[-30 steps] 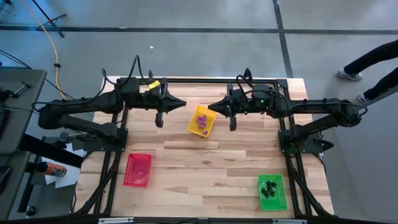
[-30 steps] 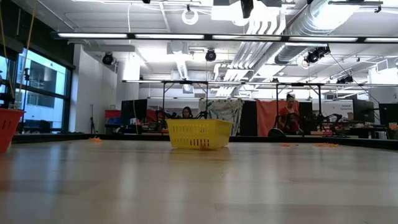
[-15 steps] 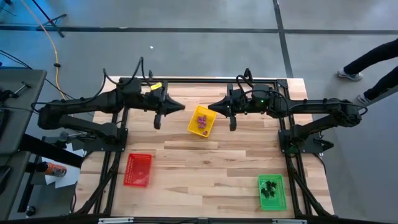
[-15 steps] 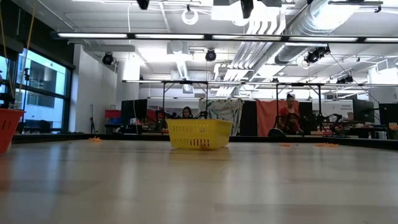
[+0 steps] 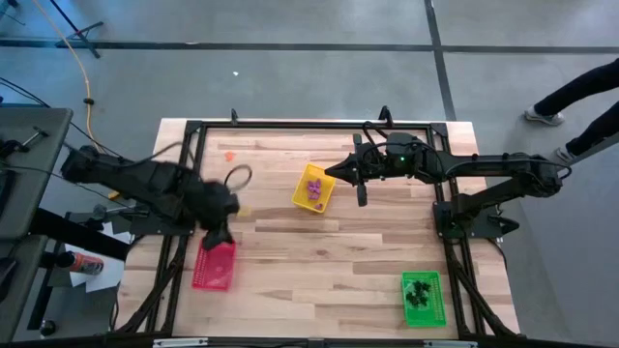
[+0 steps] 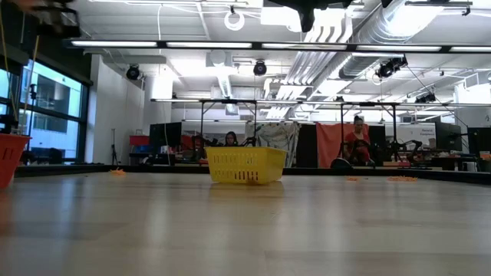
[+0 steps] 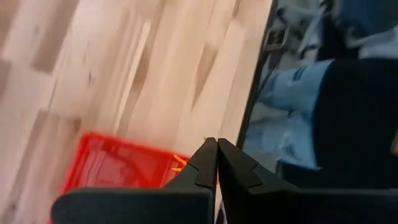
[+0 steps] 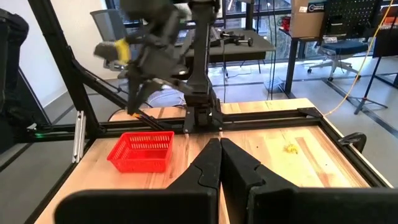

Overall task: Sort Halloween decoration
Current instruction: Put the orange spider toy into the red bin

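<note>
**Left arm low over red tray**

Wooden desk carries three trays. Left gripper, jaws shut on an orange trinket, hangs over the red tray; right gripper, also shut, waits beside the yellow tray holding purple trinkets. Orange trinkets lie far left; shut jaws could knock the tray.

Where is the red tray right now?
In the high view the red tray sits near the table's left edge, toward the front, directly under the left gripper, well left of the green tray.
</note>
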Controlling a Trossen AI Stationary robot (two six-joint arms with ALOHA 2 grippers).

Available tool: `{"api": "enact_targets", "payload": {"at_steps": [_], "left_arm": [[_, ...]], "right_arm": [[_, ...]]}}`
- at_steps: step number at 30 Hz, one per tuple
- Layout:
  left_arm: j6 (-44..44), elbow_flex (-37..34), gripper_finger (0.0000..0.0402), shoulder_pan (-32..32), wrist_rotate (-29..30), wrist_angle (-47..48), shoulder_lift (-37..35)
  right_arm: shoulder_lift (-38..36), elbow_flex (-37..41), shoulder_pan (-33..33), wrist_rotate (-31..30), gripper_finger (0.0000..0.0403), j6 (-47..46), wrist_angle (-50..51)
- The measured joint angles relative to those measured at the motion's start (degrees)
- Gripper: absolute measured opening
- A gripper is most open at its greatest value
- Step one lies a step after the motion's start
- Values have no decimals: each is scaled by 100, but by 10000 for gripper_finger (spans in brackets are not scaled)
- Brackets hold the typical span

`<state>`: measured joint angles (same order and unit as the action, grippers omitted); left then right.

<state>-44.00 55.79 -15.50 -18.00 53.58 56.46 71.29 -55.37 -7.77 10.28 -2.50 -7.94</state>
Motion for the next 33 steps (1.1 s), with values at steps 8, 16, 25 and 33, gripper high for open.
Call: {"api": "enact_targets", "payload": {"at_steps": [8, 16, 25, 33], "left_arm": [[-1190, -967, 0, -1949, 978, -755, 0], [-1249, -2365, 0, -2676, 1811, -1701, 2], [-513, -3044, 0, -2673, 2229, -1821, 2], [-384, -3185, 6, -2652, 2234, -1788, 6]], "right_arm": [[0, 0, 0, -2, 0, 0, 107], [0, 0, 0, -2, 0, -3, 262], [0, 0, -11, -72, 0, -4, 261], [0, 0, -11, -72, 0, -2, 261]]}}
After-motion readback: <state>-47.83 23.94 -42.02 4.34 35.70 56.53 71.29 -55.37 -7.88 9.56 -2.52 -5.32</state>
